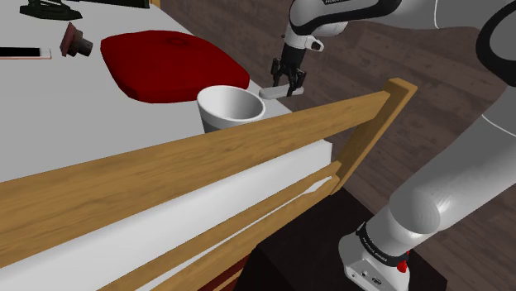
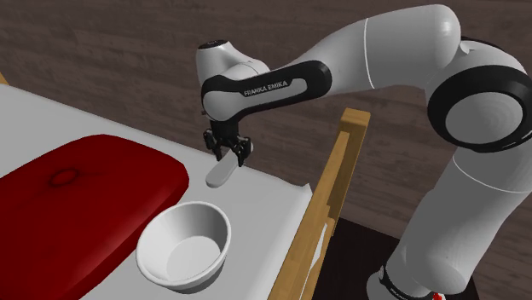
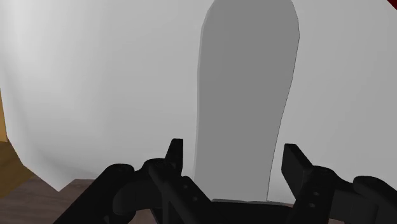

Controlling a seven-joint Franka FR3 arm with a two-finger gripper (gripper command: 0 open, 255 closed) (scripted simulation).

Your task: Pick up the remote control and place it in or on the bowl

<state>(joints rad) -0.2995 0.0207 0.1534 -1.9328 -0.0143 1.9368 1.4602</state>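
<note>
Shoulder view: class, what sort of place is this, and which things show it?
Probably a bedroom: a white mattress sits in a wooden bed frame, a red cushion lies on it, and dark wood flooring runs beyond.

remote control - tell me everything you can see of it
The remote control is drawn plain grey, with no buttons or markings to be seen: a long, flat slab with rounded ends. It lies flat on the white bed surface near its corner, close to the white bowl but apart from it. The gripper hangs over one end, its open fingers on either side with a gap at each, so the remote is not held.
</note>
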